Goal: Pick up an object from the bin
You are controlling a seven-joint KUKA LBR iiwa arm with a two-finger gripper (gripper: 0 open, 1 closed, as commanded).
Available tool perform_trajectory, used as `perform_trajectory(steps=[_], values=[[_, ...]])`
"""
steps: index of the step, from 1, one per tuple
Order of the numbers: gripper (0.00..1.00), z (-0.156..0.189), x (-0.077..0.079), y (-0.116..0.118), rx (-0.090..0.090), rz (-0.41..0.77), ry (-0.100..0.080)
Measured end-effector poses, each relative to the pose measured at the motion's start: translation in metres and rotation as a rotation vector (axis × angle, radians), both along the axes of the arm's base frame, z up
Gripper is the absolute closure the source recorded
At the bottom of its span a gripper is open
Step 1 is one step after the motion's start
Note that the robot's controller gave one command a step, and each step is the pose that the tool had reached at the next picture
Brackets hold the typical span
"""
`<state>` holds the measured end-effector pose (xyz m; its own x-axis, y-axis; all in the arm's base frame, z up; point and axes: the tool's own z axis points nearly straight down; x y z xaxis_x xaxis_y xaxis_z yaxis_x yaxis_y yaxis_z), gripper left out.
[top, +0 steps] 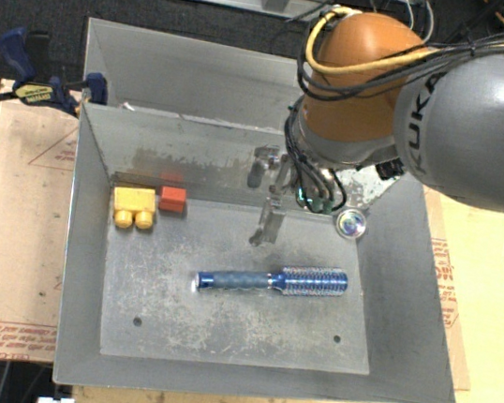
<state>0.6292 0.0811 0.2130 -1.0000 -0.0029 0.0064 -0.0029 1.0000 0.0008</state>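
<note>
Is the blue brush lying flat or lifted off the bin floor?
Lying flat: the blue brush rests full length on the bin floor, apart from the gripper.

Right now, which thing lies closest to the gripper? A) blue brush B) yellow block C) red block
A: the blue brush lies mid-bin, just below the gripper in the camera view; the yellow block and red block sit off by the left wall.

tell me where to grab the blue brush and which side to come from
Probably the slim handle of the blue brush, taken from straight above and closed across its narrow width. The brush lies flat on the bin floor, running roughly left to right, with bare floor along both long sides. The bristle head at its right end looks wider and less firm to pinch.
</note>
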Motion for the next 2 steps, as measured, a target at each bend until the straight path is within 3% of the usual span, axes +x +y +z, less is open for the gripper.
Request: perform_trajectory(steps=[1,2], values=[[0.00,-0.121,-0.029,-0.022,0.001,0.290,-0.001],[0.00,-0.144,-0.070,-0.019,0.002,0.180,-0.004]])
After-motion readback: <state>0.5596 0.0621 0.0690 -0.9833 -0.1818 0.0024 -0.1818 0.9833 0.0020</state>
